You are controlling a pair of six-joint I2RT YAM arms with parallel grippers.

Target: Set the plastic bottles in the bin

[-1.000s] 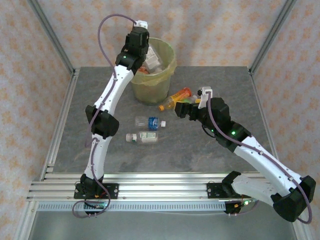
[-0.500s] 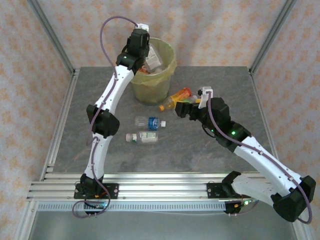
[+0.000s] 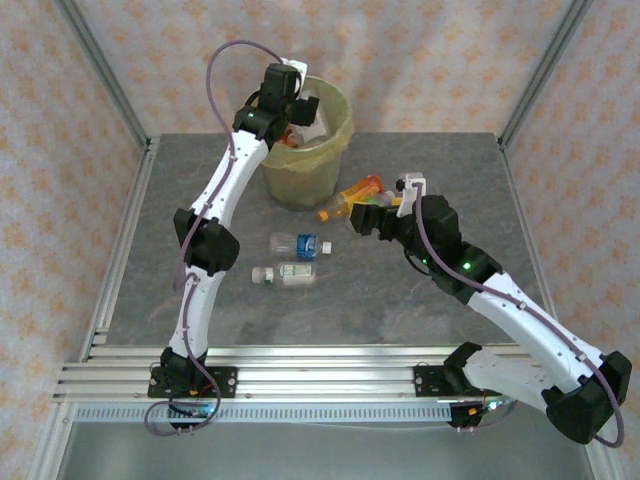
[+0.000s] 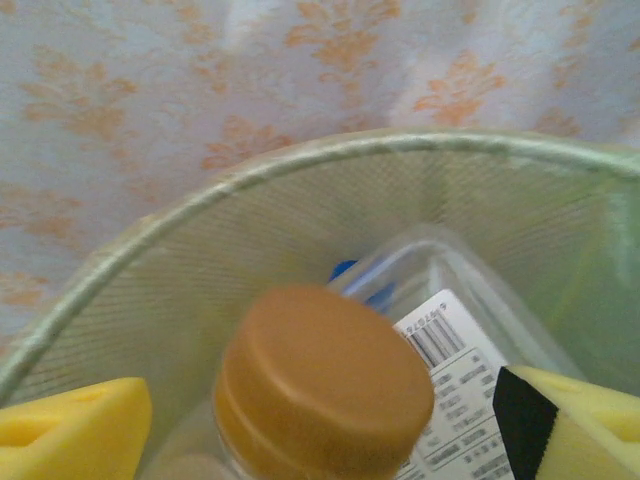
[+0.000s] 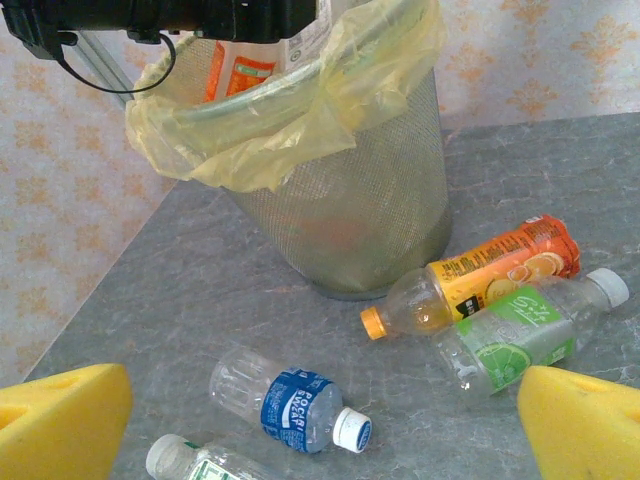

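A: Bin (image 3: 330, 160), contents?
B: Bottles (image 4: 450, 350) inside; your left gripper (image 4: 320, 440) spread over it, brown-capped bottle (image 4: 325, 375) loose between pads (image 4: 70, 430)
A: Outstanding?
B: Four bottles (image 5: 490, 270) on table (image 3: 400, 310), beside bin; your right gripper (image 5: 325, 430) open, empty

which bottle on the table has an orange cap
The orange-labelled bottle lying on its side closest to the bin. The other three on the table all have white caps.

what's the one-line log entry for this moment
left jaws: open over round pale yellow-green bin | between them: clear orange-brown-capped plastic bottle | right jaws: open, empty | grey table: four clear plastic bottles
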